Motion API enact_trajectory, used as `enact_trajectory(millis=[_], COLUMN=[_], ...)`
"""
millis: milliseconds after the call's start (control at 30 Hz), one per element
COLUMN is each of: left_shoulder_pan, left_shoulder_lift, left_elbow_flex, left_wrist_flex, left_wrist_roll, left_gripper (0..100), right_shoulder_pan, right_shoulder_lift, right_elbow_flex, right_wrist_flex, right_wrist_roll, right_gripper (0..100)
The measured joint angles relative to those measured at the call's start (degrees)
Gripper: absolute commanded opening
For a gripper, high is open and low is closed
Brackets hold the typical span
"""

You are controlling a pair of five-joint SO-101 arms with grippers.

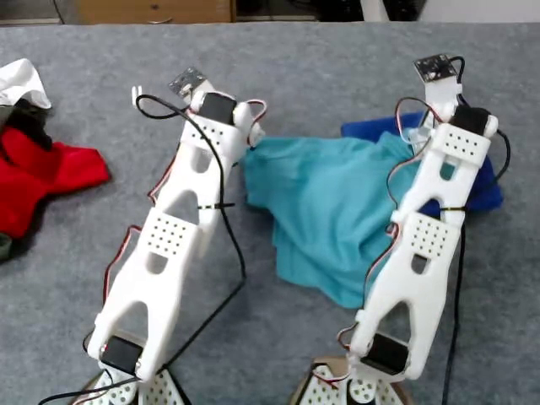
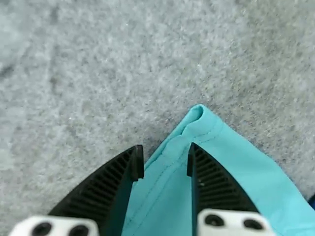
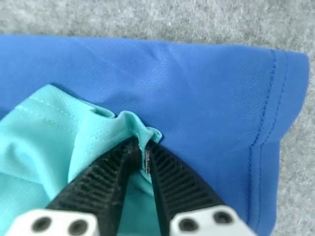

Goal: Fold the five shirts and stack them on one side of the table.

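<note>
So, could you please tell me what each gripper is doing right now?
Left gripper: open, teal shirt corner between its jaws.
Right gripper: shut on the teal shirt, over the blue shirt.

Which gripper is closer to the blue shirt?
Right. The right gripper is over the blue shirt, pinching a corner of the teal shirt lying on it. The left gripper is at the teal shirt's other end, over grey table.

Light wooden furniture front (image 1: pixel 156 10) along the high view's far edge.
</note>
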Motion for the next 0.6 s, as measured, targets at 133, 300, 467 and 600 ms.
enact_trajectory(millis=[133, 300, 467, 600], left_shoulder_pan=[1.6, 1.9, 1.9, 1.9], left_shoulder_lift=[0.0, 1.4, 4.9, 5.3], left_elbow_flex=[0.0, 0.0, -0.4, -1.1], left_wrist_flex=[0.0, -0.5, -1.7, -1.8], left_wrist_roll=[0.0, -1.9, -3.4, -3.5], left_gripper=[16, 16, 16, 16], right_shoulder_pan=[0.0, 0.0, 0.0, 0.0], right_shoulder_lift=[0.0, 0.0, 0.0, 0.0], right_elbow_flex=[0.0, 0.0, 0.0, 0.0], right_wrist_flex=[0.0, 0.0, 0.0, 0.0], right_wrist_roll=[0.0, 0.0, 0.0, 0.0], right_gripper=[0.2, 0.2, 0.2, 0.2])
